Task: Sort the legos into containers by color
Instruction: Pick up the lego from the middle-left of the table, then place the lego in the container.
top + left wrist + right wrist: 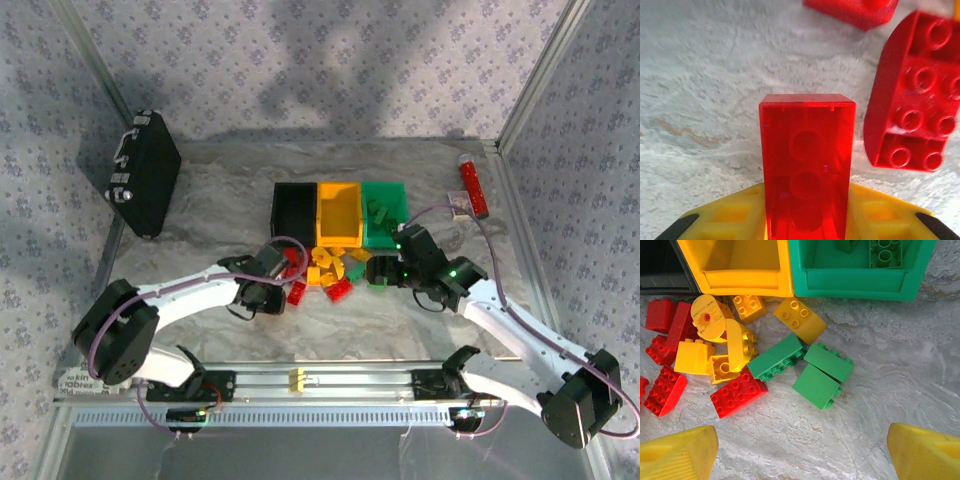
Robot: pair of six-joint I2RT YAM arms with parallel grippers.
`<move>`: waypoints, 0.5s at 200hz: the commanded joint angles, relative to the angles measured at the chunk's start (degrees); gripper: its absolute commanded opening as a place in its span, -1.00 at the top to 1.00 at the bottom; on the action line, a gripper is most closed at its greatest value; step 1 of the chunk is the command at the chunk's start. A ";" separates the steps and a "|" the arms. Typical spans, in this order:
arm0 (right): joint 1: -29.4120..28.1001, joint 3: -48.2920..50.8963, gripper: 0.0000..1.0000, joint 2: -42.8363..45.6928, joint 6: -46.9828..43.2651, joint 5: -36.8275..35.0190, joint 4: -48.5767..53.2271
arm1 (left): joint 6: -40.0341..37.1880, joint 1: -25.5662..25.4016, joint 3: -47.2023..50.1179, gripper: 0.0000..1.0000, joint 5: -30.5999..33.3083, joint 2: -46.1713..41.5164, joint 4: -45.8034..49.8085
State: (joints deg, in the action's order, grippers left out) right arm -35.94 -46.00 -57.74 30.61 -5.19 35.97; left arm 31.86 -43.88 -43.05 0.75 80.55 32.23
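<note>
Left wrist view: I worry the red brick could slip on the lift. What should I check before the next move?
1. Left end effector shut on the held red brick: ok.
2. Brick sits straight between the fingers: ok.
3. Neighbouring red brick apart from the held one: ok.
4. Held brick lifted off the table: cannot tell.
5. Black bin open, nothing above it: ok.
6. Right end effector open over the green bricks, apart from the left one: ok.
</note>
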 commanded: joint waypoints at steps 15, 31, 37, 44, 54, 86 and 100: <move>0.43 -0.45 -0.79 0.23 0.35 -0.72 -0.15 | -5.49 3.49 -10.83 0.33 4.09 -2.51 5.00; 0.69 -0.12 -0.79 0.01 0.33 -0.48 -0.61 | -8.21 5.28 -16.71 0.33 4.49 -1.01 5.62; 0.78 -0.02 -0.80 -0.07 0.24 -0.27 -0.72 | -9.26 6.02 -19.20 0.33 4.43 0.34 6.10; 0.87 -0.05 -0.79 -0.33 0.24 -0.09 -0.80 | -10.56 6.82 -22.57 0.33 4.40 2.34 6.33; 0.88 0.03 -0.79 -0.62 0.24 0.29 -0.90 | -12.19 8.13 -27.02 0.32 4.35 5.91 6.30; 0.79 0.40 -0.79 -0.08 0.48 0.65 -0.73 | -16.02 10.87 -40.27 0.28 3.75 17.12 9.56; 0.79 0.76 -0.79 0.74 0.50 0.40 -0.14 | -17.04 11.27 -44.07 -0.09 4.09 20.78 10.95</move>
State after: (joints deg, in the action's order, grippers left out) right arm -35.33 -45.98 -58.26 30.63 -4.93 35.31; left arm 19.05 -33.52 -81.73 4.16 96.23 37.95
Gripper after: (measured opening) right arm 0.896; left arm 0.389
